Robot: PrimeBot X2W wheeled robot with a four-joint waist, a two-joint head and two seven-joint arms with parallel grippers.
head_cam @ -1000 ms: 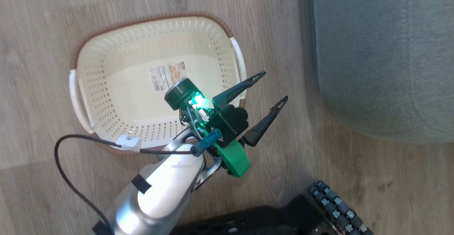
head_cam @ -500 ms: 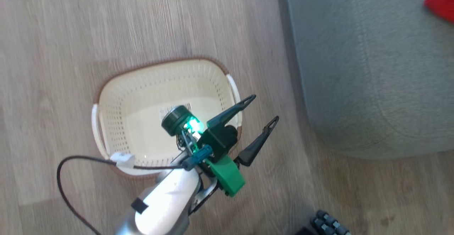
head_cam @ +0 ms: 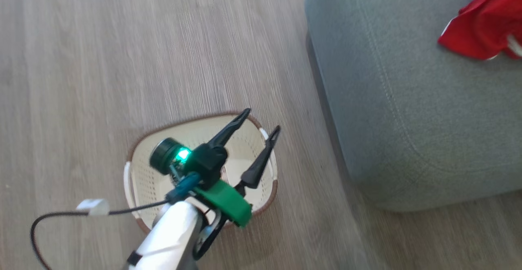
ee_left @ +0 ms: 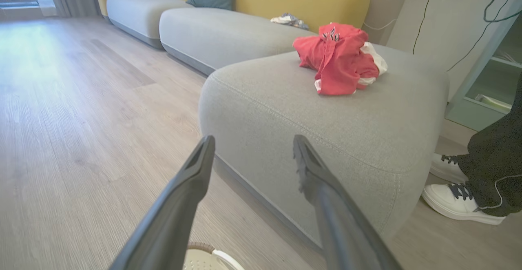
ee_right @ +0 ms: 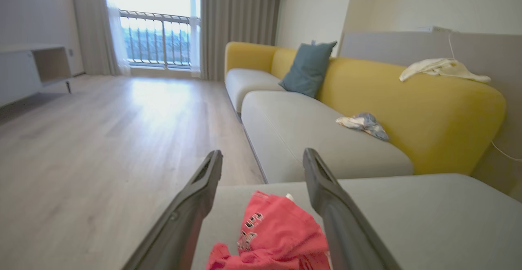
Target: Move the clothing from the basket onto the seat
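Red jersey (head_cam: 477, 33) at two o'clock on seat (head_cam: 408, 98) judged soft, light, best pinched by a fold; left gripper (head_cam: 262, 119), right gripper (ee_right: 262, 153) gape empty.

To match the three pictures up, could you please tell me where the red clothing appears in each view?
Head view: the clothing is at the upper right edge, lying on the seat.
Left wrist view: upper centre-right, on top of the seat.
Right wrist view: bottom centre, on the seat.
Shared landmark: the grey seat beneath it.
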